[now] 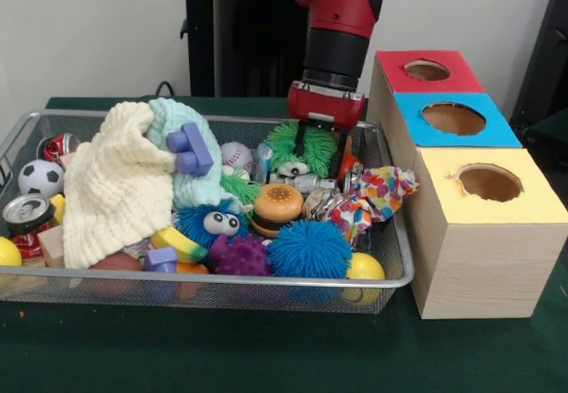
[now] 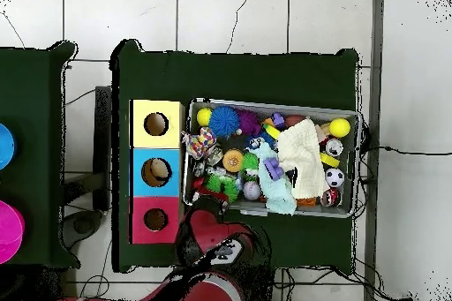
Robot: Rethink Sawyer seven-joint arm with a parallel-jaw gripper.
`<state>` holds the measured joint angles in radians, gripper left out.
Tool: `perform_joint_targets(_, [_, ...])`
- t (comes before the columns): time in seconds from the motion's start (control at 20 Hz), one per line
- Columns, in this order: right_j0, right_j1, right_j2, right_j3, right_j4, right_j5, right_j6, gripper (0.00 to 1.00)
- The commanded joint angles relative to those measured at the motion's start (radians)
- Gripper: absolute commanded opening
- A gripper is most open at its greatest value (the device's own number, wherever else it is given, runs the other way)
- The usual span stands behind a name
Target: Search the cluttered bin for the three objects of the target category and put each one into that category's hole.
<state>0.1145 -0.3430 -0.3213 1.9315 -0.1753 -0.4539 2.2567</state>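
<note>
The silver wire-mesh bin (image 1: pixel 213 279) is packed with toys; it also shows in the overhead view (image 2: pixel 351 163). My gripper (image 1: pixel 319 155) reaches down into the bin's far right part, at a green fuzzy toy (image 1: pixel 302 147), and its tips are hidden. A small orange-red piece (image 1: pixel 348 166) shows just beside it, and another orange piece (image 1: pixel 189 268) lies at the front under a purple block; I cannot tell what either is. No striped figure shows. The red-surround hole (image 1: pixel 427 70) (image 2: pixel 155 220) is at the far end of the pale wooden box (image 1: pixel 484 269).
A cream knitted cloth (image 1: pixel 115 184) and a mint cloth (image 1: pixel 182 176) cover the bin's left half. A toy burger (image 1: pixel 278 205), a blue spiky ball (image 1: pixel 309 249), a soccer ball (image 1: pixel 40 177) and cans (image 1: pixel 27 216) lie around. The box's blue hole (image 1: pixel 453 118) and yellow hole (image 1: pixel 489 183) are nearer.
</note>
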Motion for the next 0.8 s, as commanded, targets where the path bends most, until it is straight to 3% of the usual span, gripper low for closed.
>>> perform_joint_targets(0.05, [-0.17, 0.15, 0.086, -0.105, -0.002, 0.279, 0.026, 1.0])
perform_joint_targets(0.35, [-0.172, 0.106, 0.03, -0.116, 0.002, 0.363, -0.025, 1.0])
perform_joint_targets(0.55, [-0.172, 0.096, 0.013, -0.135, -0.022, 0.357, -0.04, 1.0])
perform_joint_targets(0.8, [-0.203, 0.07, 0.06, -0.137, -0.087, 0.34, -0.034, 1.0])
